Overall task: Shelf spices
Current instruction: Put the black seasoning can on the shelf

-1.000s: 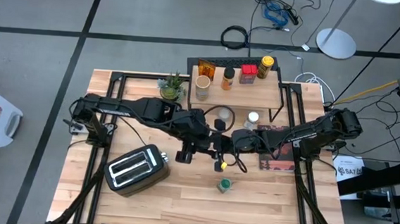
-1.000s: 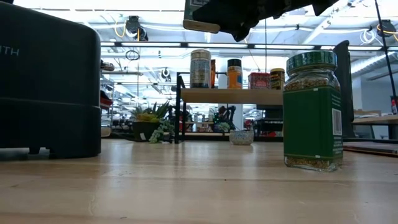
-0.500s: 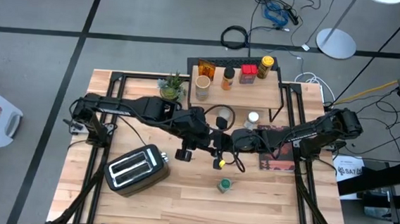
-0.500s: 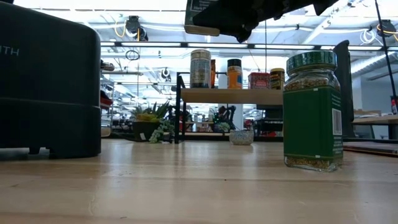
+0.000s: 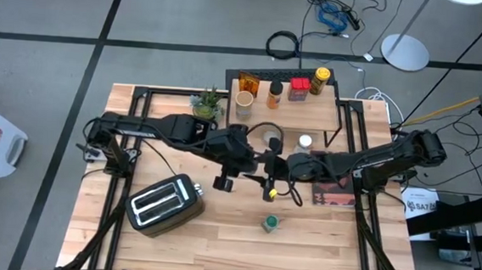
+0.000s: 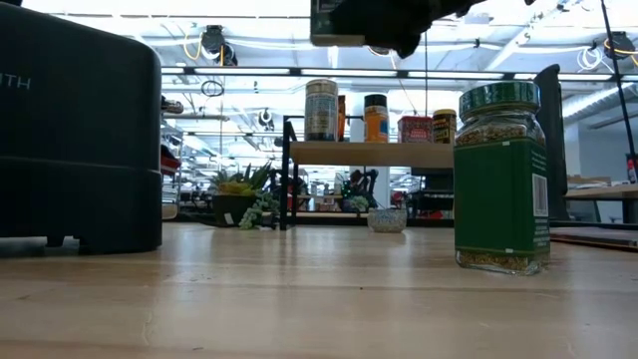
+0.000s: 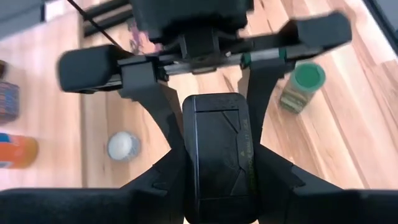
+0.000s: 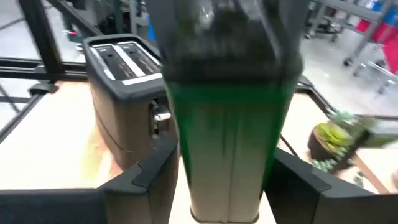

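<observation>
- A black-lidded tin point(image 7: 217, 155) is grasped by the left claw point(image 5: 260, 164) above mid-desk point(image 5: 217, 235), at a handover.
- The right claw point(image 5: 283, 168) is seen spread around the tin.
- Next: a clear release, then transfer to the far shelf point(image 5: 298, 113), where five spices stand.

Both arms reaching inward over mid-table, left gripper point(image 5: 244, 163) and right gripper point(image 5: 279, 170) nearly meeting.

My wooden table point(image 5: 216, 244) carries a toaster point(image 5: 163, 203), green jar point(image 5: 270, 224), potted plant point(image 5: 207, 105), white jar point(image 5: 304, 143) and the shelf point(image 5: 311, 113).
</observation>
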You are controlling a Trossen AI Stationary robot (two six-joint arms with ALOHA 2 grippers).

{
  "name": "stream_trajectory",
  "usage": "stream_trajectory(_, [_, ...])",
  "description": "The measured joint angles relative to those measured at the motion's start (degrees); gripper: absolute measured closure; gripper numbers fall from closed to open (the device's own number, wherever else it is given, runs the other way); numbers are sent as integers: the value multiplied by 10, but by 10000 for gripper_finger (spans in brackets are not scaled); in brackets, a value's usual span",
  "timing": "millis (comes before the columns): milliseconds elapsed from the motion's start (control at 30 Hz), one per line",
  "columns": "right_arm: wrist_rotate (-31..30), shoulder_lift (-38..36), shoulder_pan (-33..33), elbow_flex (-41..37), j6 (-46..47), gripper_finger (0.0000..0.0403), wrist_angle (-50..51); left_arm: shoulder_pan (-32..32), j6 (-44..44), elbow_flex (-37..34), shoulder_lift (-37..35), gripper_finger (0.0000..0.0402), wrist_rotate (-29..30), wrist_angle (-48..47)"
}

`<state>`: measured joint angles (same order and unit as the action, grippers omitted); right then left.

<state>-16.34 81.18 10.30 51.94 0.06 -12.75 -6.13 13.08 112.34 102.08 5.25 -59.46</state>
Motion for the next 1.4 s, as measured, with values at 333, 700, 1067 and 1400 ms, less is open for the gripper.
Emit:
stream_trajectory(333, [-55, -26, 11, 0, 40, 202, 75, 33, 8, 51, 0, 264, 19, 9])
stream_trajectory(700, [-146, -33, 22, 0, 98, 202, 180, 96, 29, 54, 0, 265, 7, 21])
stream_trajectory(1067, [-197, -145, 22, 0, 25, 202, 206, 123, 58, 54, 0, 265, -15, 44])
stream_trajectory(1400, [-130, -246, -29, 22, -65, 202, 236, 147, 74, 54, 27, 265, -39, 65])
